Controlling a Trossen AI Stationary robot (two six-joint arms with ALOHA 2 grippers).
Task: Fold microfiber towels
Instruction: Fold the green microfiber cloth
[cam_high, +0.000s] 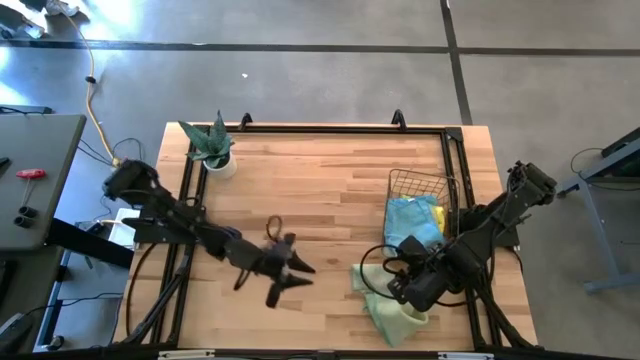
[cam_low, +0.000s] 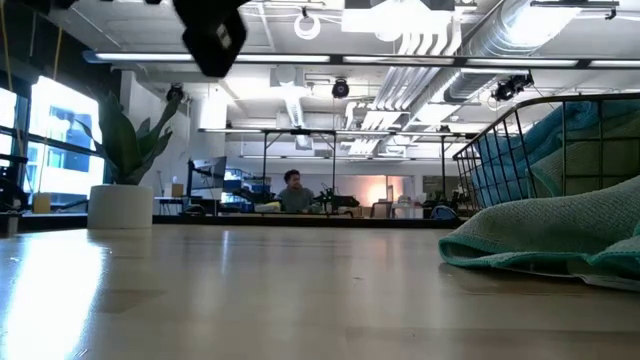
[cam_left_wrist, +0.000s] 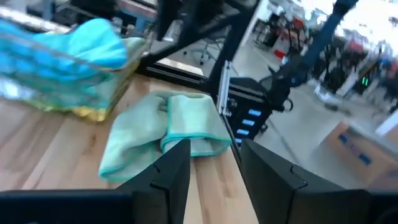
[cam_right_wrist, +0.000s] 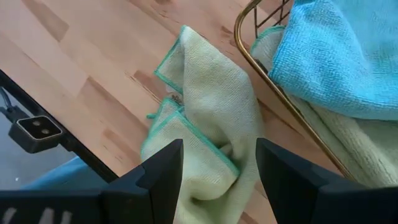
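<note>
A pale green towel (cam_high: 385, 305) lies crumpled on the table by its near right edge, folded loosely over itself (cam_right_wrist: 217, 118). Beside it stands a copper wire basket (cam_high: 425, 190) holding a light blue towel (cam_right_wrist: 336, 56) on a yellowish one (cam_right_wrist: 348, 149). My right gripper (cam_right_wrist: 221, 168) hangs open over the green towel, pointing steeply down, its fingers well above the bunched cloth. My left gripper (cam_left_wrist: 214, 165) stands open above the table's middle (cam_high: 300, 277), pointing almost level toward the green towel (cam_left_wrist: 168, 124), with nothing between its fingers.
A potted plant (cam_high: 213, 150) in a white pot stands at the table's far left. A black frame rail (cam_high: 320, 128) runs along the far and right edges. Bare wood lies between the plant and the basket. In the low view, a person sits in the room behind.
</note>
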